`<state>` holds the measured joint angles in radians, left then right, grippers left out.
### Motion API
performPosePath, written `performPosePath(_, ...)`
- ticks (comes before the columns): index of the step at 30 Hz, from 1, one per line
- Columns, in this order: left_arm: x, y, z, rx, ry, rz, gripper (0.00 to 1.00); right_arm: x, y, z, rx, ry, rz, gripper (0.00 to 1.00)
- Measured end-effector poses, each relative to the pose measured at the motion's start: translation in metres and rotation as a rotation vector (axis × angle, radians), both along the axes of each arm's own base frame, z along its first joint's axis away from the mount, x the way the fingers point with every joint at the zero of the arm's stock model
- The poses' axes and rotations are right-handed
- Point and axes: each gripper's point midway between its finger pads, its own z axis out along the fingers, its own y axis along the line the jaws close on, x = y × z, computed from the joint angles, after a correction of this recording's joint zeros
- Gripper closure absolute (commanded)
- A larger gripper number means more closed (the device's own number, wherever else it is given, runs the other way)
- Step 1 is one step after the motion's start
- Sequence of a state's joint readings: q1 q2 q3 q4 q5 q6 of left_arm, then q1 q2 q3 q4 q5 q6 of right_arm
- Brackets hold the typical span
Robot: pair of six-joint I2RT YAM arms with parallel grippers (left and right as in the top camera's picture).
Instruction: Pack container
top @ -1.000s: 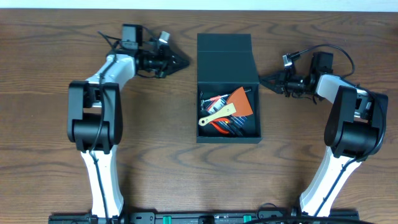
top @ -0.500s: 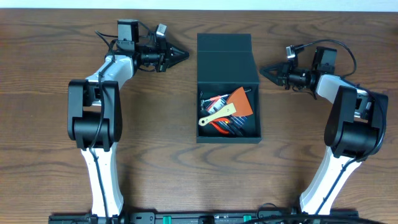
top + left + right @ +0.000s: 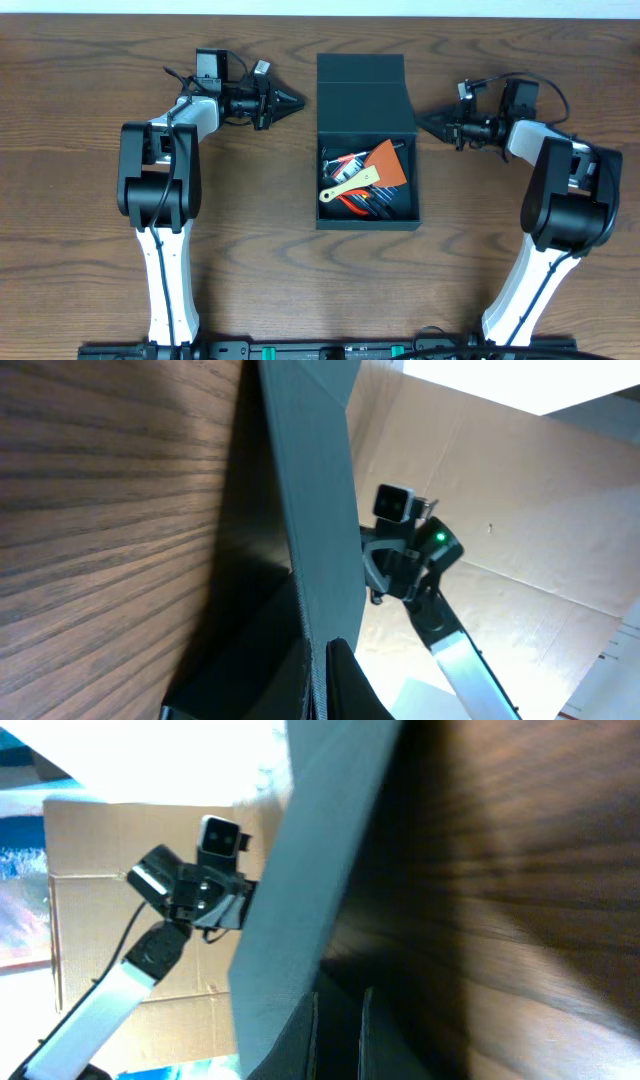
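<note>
Brown wood-grain surface [image 3: 260, 250] right across the overhead view. Dead centre, inside the container [image 3: 360, 90], an orange scraper [image 3: 388, 162] lies on top, pale handle running down-left. Red-handled pliers [image 3: 352, 203] sit just below it, with darker tools underneath that are hard to make out. Black rail [image 3: 320, 351] along the bottom edge. Cardboard [image 3: 520, 490] shows at the right of the left wrist view.

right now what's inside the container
In the container, an orange scraper with a pale handle lies over a red-handled tool and dark tools. Whatever sits beneath them is covered.
</note>
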<state>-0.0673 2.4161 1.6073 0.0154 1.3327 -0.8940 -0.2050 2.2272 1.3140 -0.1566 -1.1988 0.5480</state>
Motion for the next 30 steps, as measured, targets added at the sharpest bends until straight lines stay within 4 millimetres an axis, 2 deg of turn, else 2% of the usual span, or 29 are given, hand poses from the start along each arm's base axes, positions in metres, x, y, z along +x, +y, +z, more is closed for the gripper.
performPosePath(6,-0.001,0.0,-0.001,0.001,0.008,0.0,0.94,-0.005,0.002,-0.032,0.029,0.053,0.01,0.99)
performPosePath(12,-0.002,-0.002,-0.002,0.003,0.013,-0.002,0.94,0.003,0.002,-0.026,0.025,-0.021,0.015,0.99)
performPosePath(19,-0.008,-0.012,-0.018,0.008,0.044,-0.021,0.94,0.021,0.008,-0.006,0.043,-0.153,0.03,0.99)
performPosePath(30,-0.01,-0.018,-0.02,0.012,0.072,-0.024,0.94,0.024,0.016,-0.002,0.067,-0.139,0.035,0.99)
